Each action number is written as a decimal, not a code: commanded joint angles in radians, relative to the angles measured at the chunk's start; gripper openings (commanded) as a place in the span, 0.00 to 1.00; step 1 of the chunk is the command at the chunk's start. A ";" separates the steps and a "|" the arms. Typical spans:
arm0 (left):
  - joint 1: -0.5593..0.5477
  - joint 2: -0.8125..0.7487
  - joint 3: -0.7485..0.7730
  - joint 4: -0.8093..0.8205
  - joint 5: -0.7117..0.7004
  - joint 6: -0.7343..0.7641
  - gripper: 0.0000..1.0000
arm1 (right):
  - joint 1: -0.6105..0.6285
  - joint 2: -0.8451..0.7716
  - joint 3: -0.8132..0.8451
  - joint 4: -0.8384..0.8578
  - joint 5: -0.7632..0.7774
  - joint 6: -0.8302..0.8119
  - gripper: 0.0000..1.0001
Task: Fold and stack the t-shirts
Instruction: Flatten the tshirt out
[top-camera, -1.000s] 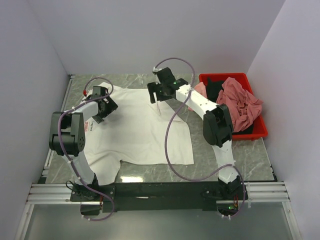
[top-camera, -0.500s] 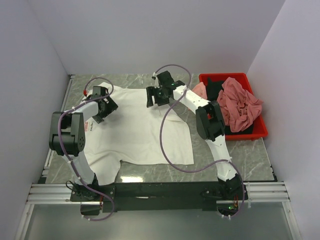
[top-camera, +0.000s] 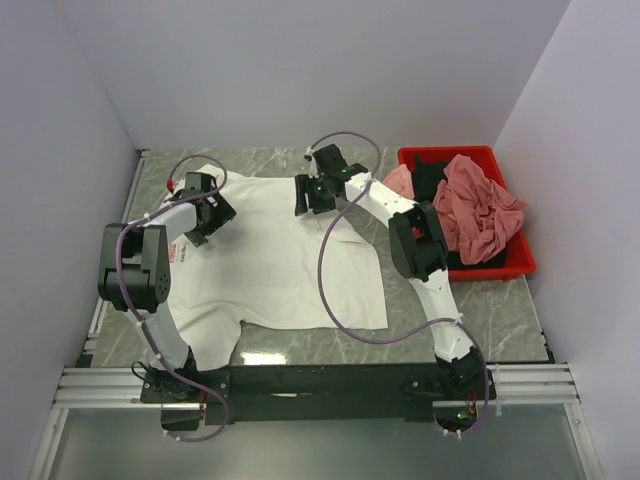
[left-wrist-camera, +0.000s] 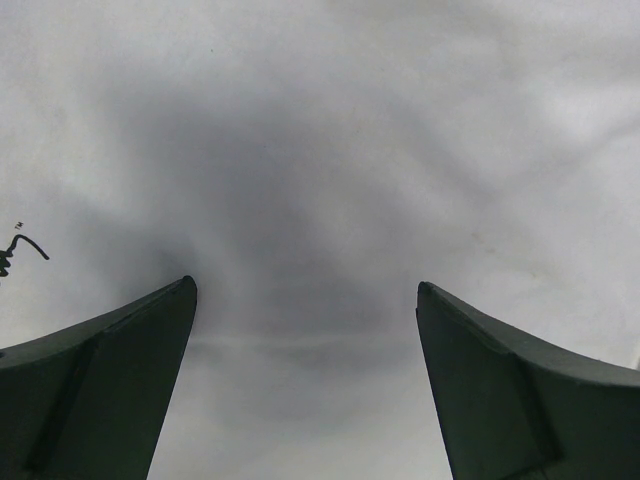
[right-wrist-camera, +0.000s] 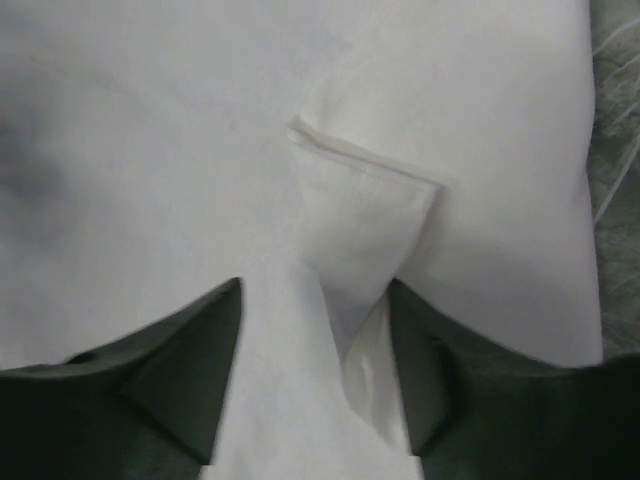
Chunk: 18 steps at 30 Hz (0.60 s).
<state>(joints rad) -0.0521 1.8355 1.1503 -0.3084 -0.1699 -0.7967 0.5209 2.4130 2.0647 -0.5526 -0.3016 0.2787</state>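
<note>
Tee (top-camera: 270, 265): white, spread flat on the bench (top-camera: 480, 310), centre-left of the top view; other tees (top-camera: 480, 205) heaped in the bin (top-camera: 522, 262) at upper right
Right end effector (right-wrist-camera: 315, 290): has come down on the tee's upper edge, just right of centre; fingers apart but drawing in, astride a raised fold (right-wrist-camera: 360, 215), not yet pinching it
Left end effector (left-wrist-camera: 305, 290): unmoved at the tee's upper left; fingers wide apart, nothing between them
Meaning: the grab for a first fold looks close; stacking not begun

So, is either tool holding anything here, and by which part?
Left tool: open above the white t-shirt, holding nothing. Right tool: jaws straddle a folded flap of that shirt; a firm grip cannot be told.
</note>
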 joint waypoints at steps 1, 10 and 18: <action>0.000 0.050 -0.024 -0.081 0.038 0.011 0.99 | 0.001 0.014 0.025 0.046 -0.018 0.019 0.59; 0.000 0.050 -0.024 -0.087 0.027 0.011 0.99 | 0.001 0.049 0.091 -0.006 0.087 0.011 0.40; 0.000 0.048 -0.023 -0.090 0.024 0.010 0.99 | 0.002 0.040 0.074 0.017 0.105 0.011 0.01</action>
<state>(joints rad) -0.0521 1.8355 1.1503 -0.3092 -0.1703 -0.7967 0.5209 2.4542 2.1094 -0.5606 -0.2203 0.2920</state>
